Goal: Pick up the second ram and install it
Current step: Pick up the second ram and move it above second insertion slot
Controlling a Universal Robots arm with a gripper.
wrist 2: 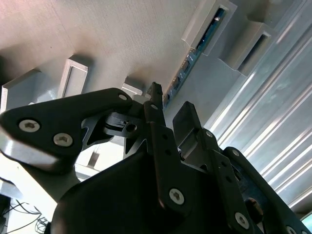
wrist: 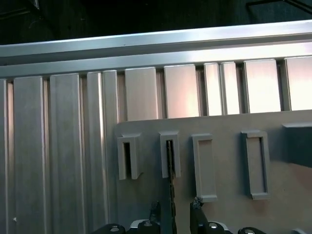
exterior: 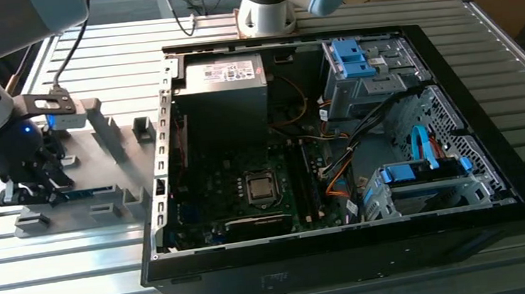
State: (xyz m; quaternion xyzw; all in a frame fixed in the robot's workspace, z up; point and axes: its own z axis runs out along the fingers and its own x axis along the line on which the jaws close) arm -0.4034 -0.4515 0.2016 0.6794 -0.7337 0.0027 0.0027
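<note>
Second ram (wrist: pixel 170 171) stands edge-up in a slot of the gray rack (wrist: pixel 282 165) and runs through the gap between the jaws in both wrist views. Gripper (wrist: pixel 174 208) straddles it with the jaws apart. Clearance shows on each side, so there is no grip yet. In the exterior view the gripper (exterior: pixel 43 193) sits low at the rack, with the open computer case (exterior: pixel 349 268) well off to one side of the jaws. Status, as judged: approach done. Grasp, lift and seating on the motherboard (exterior: pixel 245 163) are outstanding.
</note>
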